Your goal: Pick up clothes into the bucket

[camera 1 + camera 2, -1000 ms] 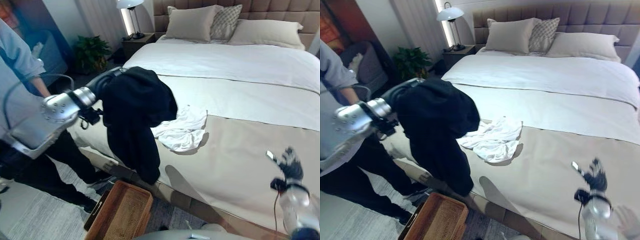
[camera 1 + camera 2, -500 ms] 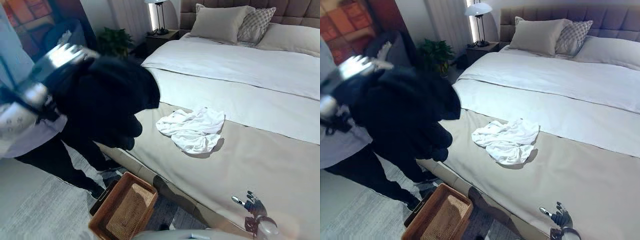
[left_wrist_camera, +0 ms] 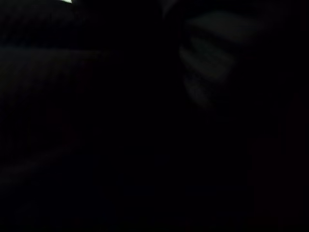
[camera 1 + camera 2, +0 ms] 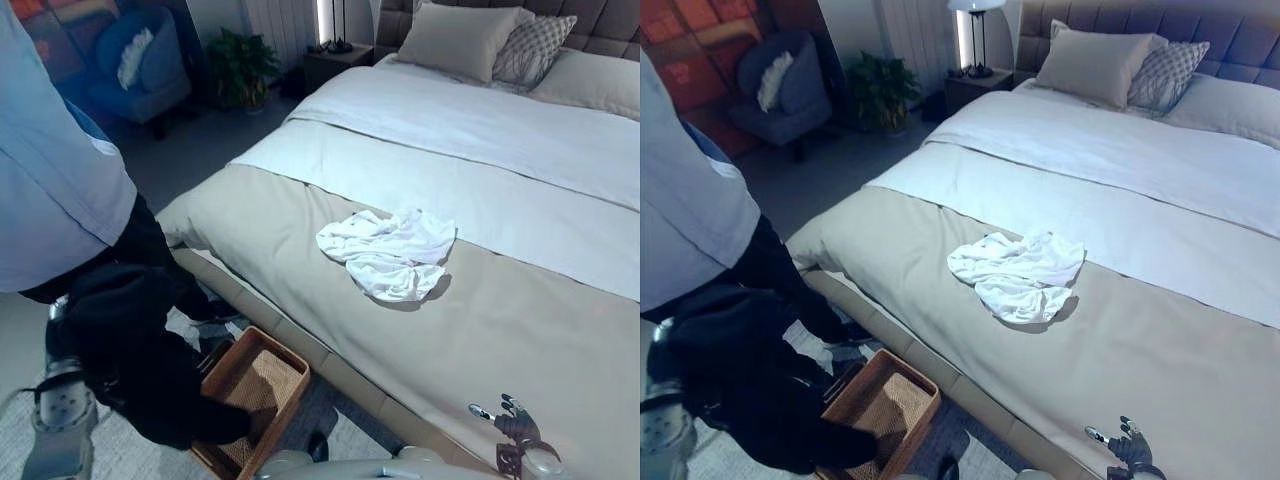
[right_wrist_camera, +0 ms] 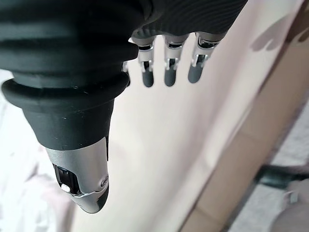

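Note:
A black garment (image 4: 140, 370) hangs bunched over the end of my left arm (image 4: 62, 405), well above the floor. Its lower end hangs over the brown wicker basket (image 4: 290, 362), which stands on the floor beside the bed. The cloth covers my left hand, and the left wrist view is dark with black cloth (image 3: 145, 125). A crumpled white garment (image 4: 388, 255) lies on the bed's beige cover. My right hand (image 4: 510, 420) hovers open above the beige cover near the bed's front edge, its fingers (image 5: 166, 72) relaxed and holding nothing.
A person (image 4: 50, 180) in a light blue top and dark trousers stands close at the left, right behind the black garment. The bed (image 4: 520, 330) takes up the right side, with pillows (image 4: 455, 35) at its head. A blue armchair (image 4: 150, 70) and a plant (image 4: 240, 65) stand at the back left.
My left arm has come down a little and moved sideways to the basket, carrying the black garment. The camera view has shifted. The white garment has not moved.

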`<state>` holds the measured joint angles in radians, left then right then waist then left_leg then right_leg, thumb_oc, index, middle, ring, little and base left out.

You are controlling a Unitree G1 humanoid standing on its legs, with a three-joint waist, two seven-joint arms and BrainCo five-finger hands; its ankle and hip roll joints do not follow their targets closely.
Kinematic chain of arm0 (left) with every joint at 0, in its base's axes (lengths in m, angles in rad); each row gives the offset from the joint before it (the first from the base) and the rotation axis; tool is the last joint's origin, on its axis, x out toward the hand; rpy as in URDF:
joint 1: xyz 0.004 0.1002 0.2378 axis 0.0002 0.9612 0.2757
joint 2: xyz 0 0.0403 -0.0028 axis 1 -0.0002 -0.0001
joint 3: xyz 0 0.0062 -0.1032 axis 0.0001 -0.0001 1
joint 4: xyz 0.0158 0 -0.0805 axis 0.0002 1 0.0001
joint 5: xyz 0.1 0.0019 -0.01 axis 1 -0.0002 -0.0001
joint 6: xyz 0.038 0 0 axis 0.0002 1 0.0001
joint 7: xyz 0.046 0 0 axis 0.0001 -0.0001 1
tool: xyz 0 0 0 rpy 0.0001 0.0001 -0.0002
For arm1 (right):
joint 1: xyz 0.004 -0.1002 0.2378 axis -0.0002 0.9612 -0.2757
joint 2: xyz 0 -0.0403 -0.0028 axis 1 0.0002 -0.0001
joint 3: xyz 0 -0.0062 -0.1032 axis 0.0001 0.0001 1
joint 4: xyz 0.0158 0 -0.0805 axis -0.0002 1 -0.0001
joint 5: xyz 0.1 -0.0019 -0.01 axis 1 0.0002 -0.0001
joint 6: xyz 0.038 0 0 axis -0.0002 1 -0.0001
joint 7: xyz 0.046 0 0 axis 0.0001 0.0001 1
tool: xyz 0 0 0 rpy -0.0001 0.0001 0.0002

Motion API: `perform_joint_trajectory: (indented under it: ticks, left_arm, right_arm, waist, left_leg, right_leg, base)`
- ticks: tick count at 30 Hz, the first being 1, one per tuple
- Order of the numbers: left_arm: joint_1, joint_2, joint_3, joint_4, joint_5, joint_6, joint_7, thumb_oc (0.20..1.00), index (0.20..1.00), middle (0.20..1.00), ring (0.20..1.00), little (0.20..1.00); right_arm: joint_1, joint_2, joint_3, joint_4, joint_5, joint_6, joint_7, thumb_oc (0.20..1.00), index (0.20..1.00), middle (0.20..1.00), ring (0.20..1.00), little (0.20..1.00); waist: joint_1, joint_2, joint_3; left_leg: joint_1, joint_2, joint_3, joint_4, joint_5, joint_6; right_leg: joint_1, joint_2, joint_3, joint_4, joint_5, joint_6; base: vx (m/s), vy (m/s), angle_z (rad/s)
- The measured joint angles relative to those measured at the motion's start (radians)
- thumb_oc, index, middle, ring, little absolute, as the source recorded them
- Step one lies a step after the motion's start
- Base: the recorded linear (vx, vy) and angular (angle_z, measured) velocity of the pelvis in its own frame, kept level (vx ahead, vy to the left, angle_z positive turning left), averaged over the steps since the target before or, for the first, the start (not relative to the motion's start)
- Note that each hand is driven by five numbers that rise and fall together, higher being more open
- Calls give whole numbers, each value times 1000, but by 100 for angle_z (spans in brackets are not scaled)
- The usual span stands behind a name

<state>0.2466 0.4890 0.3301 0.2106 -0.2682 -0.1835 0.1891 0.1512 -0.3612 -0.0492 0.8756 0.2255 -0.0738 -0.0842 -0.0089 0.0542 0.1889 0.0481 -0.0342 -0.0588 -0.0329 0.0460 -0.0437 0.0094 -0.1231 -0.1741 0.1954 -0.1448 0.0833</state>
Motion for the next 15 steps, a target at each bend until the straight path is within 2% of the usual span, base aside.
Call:
perform_joint_trajectory:
  ticks: [2, 9, 13, 15]
  left_arm:
    - [-15, -20, -5, 31, -33, -2, 1, 200, 200, 200, 200, 200]
    - [-63, -3, -19, 70, -34, -10, 28, 200, 200, 200, 200, 200]
    - [-80, 8, -47, 96, -7, -20, 47, 200, 200, 200, 200, 200]
    - [-116, 29, -88, 122, 60, -27, 69, 200, 200, 200, 200, 200]
  right_arm:
    - [-13, 0, -11, 22, 0, 0, -10, 1000, 1000, 1000, 1000, 1000]
    - [-46, -16, -18, 52, -9, -5, -36, 1000, 1000, 1000, 1000, 1000]
    - [-70, -16, -18, 41, -9, -11, -41, 1000, 1000, 1000, 1000, 1000]
    - [-79, -18, -16, 40, -10, -21, -58, 1000, 1000, 1000, 1000, 1000]
  waist:
    - [-1, -1, 22]
    - [0, 7, 98]
    - [-2, -5, 136]
    - [-1, -17, 162]
  left_leg:
    - [-27, 2, 0, 18, 2, 1]
    - [-104, 8, 1, 59, 2, -2]
    - [-132, 11, 2, 74, 0, -5]
    - [-183, 11, 3, 104, -3, -10]
  right_leg:
    - [-24, 1, 0, 13, 0, -2]
    - [-104, 3, 1, 60, -3, -7]
    - [-138, 5, 4, 79, -7, -12]
    - [-187, 5, 7, 109, -9, -17]
  base:
    - [-69, 17, 0]
    - [-78, 24, -1]
    - [-63, 25, -2]
    - [-75, 32, -1]
